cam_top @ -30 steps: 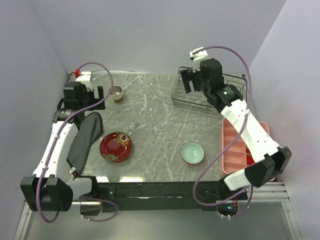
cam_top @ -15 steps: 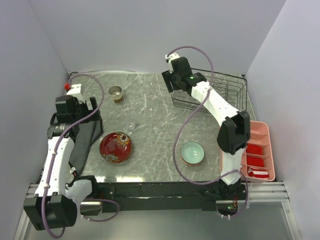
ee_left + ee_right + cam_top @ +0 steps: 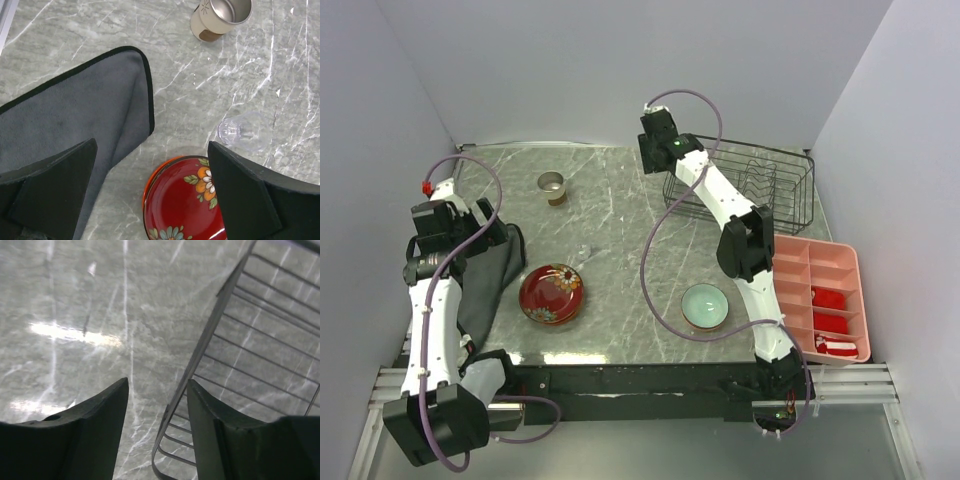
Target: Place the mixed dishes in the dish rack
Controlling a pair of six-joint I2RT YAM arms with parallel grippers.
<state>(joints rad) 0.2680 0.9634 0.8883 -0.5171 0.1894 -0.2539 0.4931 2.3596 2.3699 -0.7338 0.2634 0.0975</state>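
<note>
The dish rack [image 3: 740,185], a black wire basket, stands at the back right. Its rim wire [image 3: 200,349] runs between the fingers of my right gripper [image 3: 157,385], which hangs over the rack's left end [image 3: 658,158]; the jaws are partly narrowed, with gaps on both sides of the wire. A tan cup [image 3: 552,186] [image 3: 220,17] stands at the back left. The red floral bowl [image 3: 551,293] [image 3: 185,205] lies front left, and the mint bowl [image 3: 705,306] front centre. My left gripper [image 3: 485,232] [image 3: 151,145] hovers wide open and empty above the back part of the cloth.
A black cloth [image 3: 490,275] [image 3: 75,115] lies along the left side. A small clear glass [image 3: 242,131] sits between the cup and the red bowl. The pink compartment tray [image 3: 820,265] stands at the right edge, holding red items.
My right arm has swung left from above the rack to its left end, and its jaws have narrowed. My left arm has drawn back toward the near left, still wide open.
</note>
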